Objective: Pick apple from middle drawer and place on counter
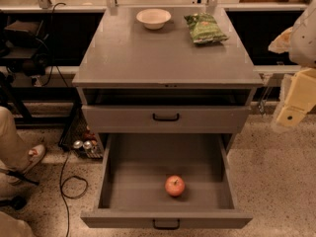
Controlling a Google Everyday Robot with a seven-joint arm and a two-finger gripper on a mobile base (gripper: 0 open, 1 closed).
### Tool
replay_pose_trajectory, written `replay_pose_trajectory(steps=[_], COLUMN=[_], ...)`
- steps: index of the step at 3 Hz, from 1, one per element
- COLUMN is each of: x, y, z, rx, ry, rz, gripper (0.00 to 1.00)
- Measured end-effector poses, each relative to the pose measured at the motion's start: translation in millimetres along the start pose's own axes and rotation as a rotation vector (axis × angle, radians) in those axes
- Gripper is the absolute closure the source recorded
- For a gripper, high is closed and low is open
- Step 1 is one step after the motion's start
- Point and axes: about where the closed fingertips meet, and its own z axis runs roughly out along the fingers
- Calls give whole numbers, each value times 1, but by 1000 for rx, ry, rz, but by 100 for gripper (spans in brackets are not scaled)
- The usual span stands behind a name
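The apple (175,185), small and red-orange, lies on the floor of the middle drawer (128,181), slightly right of centre and near the front panel. The drawer is pulled fully out, with its black bar handle at the bottom edge of the view. The counter (148,53) is the flat grey top of the cabinet above. My gripper (292,113), cream-yellow, hangs at the right edge of the view, beside the cabinet at about the height of the upper drawer, well up and to the right of the apple.
A white bowl (153,18) and a green snack bag (205,28) sit at the back of the counter. The upper drawer (166,117) is slightly ajar. A person's legs (12,147), cables and cans (84,146) are on the floor at the left.
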Motion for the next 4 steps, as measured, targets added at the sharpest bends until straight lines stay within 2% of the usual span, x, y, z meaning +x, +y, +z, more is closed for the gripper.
replay_pose_trajectory(steps=[1, 2, 3, 4], x=[-1, -4, -30, -67], y=[0, 13, 50, 100], z=[1, 32, 107, 197], rx=[3, -43, -140, -262], ry=[-1, -23, -120, -196], rz=[0, 18, 81, 122], gripper=[0, 0, 0, 0])
